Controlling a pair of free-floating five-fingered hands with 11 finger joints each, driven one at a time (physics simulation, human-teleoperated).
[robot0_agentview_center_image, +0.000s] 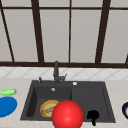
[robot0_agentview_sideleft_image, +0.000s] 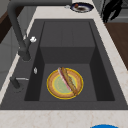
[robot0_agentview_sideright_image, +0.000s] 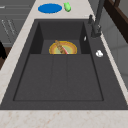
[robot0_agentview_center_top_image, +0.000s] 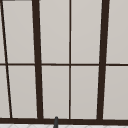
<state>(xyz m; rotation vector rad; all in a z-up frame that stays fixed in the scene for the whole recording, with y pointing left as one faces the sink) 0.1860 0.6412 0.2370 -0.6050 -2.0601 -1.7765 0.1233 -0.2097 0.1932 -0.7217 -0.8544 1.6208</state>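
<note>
Window (robot0_agentview_center_image: 85, 35) behind the counter; pale counter (robot0_agentview_center_image: 117, 92) with a black sink (robot0_agentview_center_image: 90, 96) set into it, deep basin on the left, shallow ribbed half on the right. In the front view a red ball (robot0_agentview_center_image: 67, 114) stood before the sink's front edge, covering part of the basin; I could not tell what bore it. A blue plate (robot0_agentview_center_image: 6, 106) lay on the counter left of the sink, and a yellow plate (robot0_agentview_sideleft_image: 50, 85) carrying a sausage-like piece of food (robot0_agentview_sideleft_image: 68, 81) lay flat on the basin floor. The faucet (robot0_agentview_center_image: 56, 71) rose at the middle of the back rim. A dark dish (robot0_agentview_sideleft_image: 73, 7), the thing nearest the hand, sat on the counter just beyond the sink's right end, well apart from the yellow plate. The right hand (robot0_agentview_center_image: 93, 115) hung in the air off the sink's front edge on the shallow side, touching nothing; its fingers drooped loosely, uncurled, and held nothing. A green vegetable (robot0_agentview_center_image: 8, 92) lay just behind the blue plate. I judged that working this hand well called for lifting it above the level of the counter before carrying it sideways, keeping the fingers loose until they were over the dark dish, and staying wide of the red ball.
</note>
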